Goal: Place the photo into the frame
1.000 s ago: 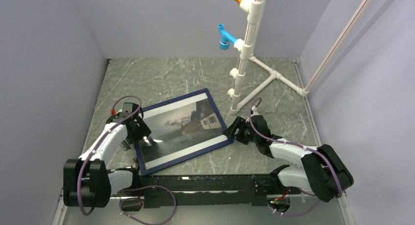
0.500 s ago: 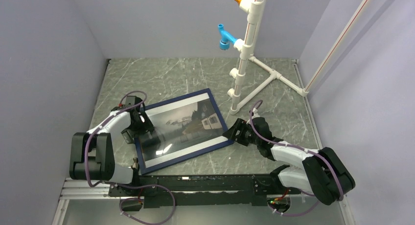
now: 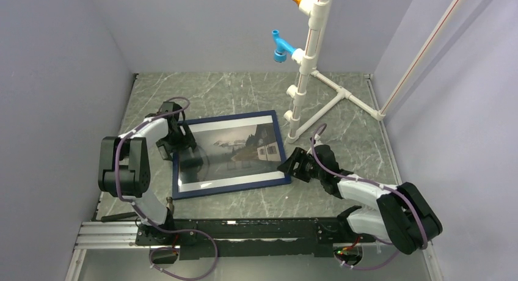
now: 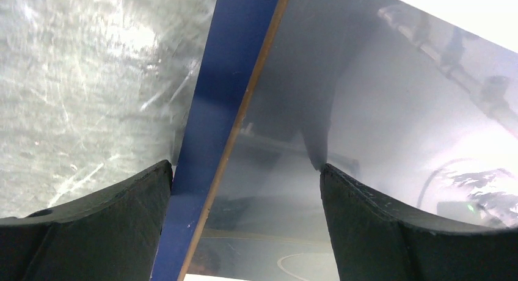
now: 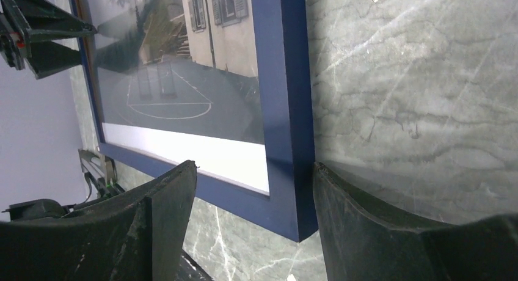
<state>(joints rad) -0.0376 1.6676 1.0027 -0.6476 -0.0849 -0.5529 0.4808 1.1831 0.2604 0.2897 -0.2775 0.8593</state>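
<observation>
The frame (image 3: 232,189) lies flat on the marble-patterned desk (image 3: 244,91), navy face up, roughly in the middle and turned slightly askew. The photo (image 3: 229,153) sits inside it, picture side up, with its grey landscape and a white band along the far and near long edges. Its glossy surface throws reflections.

The left hand (image 3: 181,143) is at the frame's left short rail. In the left wrist view its jaws are spread wide and straddle that rail, one finger (image 4: 91,232) over the bare desk and the other over the print, neither clamping anything.

The right hand (image 3: 288,167) is at the near right corner of the frame. Its jaws are also released and straddle the right rail: one finger over the white band, the other finger (image 5: 391,232) on the desk side just beside the rail's outer edge. Whether it touches the rail cannot be told.

A white pipe stand (image 3: 303,67) rises just beyond the frame's far right corner.
</observation>
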